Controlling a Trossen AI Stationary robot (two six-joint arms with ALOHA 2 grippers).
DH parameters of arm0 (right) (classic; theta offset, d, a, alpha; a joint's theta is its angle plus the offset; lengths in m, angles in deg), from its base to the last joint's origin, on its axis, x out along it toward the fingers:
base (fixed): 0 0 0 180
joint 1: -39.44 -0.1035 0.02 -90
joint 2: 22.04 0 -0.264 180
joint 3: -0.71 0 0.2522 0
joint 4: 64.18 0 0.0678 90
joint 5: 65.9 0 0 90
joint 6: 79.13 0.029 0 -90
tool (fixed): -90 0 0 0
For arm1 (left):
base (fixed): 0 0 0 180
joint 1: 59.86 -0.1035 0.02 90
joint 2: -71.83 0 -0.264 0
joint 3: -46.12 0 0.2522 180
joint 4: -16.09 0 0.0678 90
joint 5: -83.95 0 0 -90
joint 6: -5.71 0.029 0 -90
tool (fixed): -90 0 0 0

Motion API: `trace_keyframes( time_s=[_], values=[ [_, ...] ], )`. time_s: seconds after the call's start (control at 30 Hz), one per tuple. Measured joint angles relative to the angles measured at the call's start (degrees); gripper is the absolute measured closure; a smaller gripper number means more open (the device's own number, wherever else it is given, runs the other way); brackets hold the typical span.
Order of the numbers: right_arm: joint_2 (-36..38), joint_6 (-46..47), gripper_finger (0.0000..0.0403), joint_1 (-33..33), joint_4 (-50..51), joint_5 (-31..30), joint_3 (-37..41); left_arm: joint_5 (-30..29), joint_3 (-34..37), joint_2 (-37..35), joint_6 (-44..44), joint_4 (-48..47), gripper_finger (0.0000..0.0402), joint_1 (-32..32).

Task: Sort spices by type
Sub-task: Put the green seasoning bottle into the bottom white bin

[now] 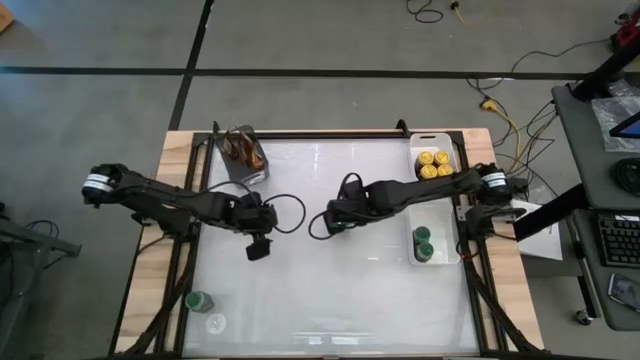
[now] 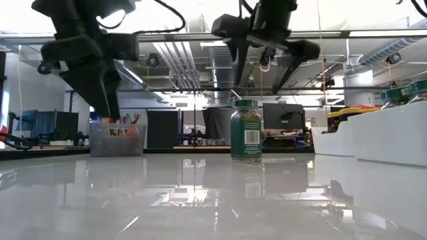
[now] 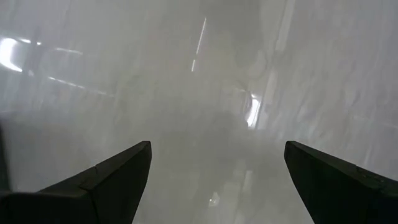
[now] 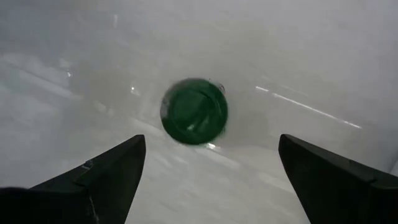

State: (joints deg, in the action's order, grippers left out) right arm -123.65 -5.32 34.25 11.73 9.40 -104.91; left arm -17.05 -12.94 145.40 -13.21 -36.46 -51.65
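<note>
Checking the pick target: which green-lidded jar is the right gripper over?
The lone green-lidded jar standing mid-table, straight below the open right gripper. Two other green jars sit in a white tray; another jar stands near a left-side table corner.

Around your glossy white surface you have grey floor crossed by dark lines. A desk with a keyboard stands to one side. Beyond, ceiling ducts run overhead, and loose cables trail across the floor.

Green-lidded jar upright (mid-table), others in trays
</note>
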Motion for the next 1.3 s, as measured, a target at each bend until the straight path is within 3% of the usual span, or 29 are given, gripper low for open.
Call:
trace_keyframes(
  time_s=[0.5, 0.87, 1.13, 1.3],
  values=[
    [-2.4, -8.1, 0.0044, 2.6, -3.9, -1.7, 0.0, -0.4, 1.1, 1.5, 2.3, 4.0, 0.0051, -0.1],
    [-5.9, -10.5, 0.005, 3.3, -5.4, 4.0, 0.4, -0.4, 1.0, 1.5, 0.6, 4.3, 0.0051, 0.0],
    [-6.5, -10.1, 0.0136, 3.6, -5.2, 4.8, 0.4, 1.1, 1.0, 1.4, -1.5, 4.4, 0.0051, 0.4],
    [-6.5, -10.3, 0.0204, 3.7, -5.2, 4.6, 0.4, 5.6, 1.1, 1.4, -0.6, 4.2, 0.0051, 0.8]
  ],
)
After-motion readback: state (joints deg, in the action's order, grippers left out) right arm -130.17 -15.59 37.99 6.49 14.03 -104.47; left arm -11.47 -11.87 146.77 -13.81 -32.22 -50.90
